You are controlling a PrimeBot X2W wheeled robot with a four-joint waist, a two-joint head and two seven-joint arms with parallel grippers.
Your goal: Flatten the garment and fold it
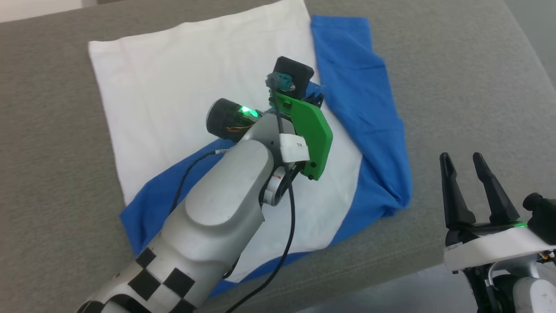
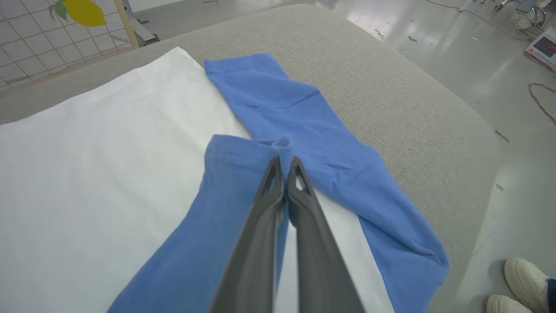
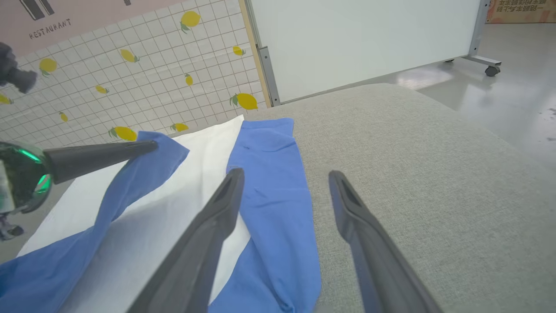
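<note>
The right gripper (image 3: 286, 175) was held over the edge of a grey padded bench (image 3: 412, 174), its jaws spread wide apart. A white shirt (image 3: 208, 152) with blue sleeves was laid on the bench. One blue sleeve (image 3: 126, 191) was drawn across the white body, its cuff raised and pinched by the closed left gripper (image 3: 150, 145). A lemon-patterned tiled wall (image 3: 143, 82) was seen behind.

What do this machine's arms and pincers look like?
The left arm is rounded silver-grey with black-and-white checker patches, a loose black cable and a green plate at the wrist. The left pincer and right pincer each have two long, dark, tapering fingers.
</note>
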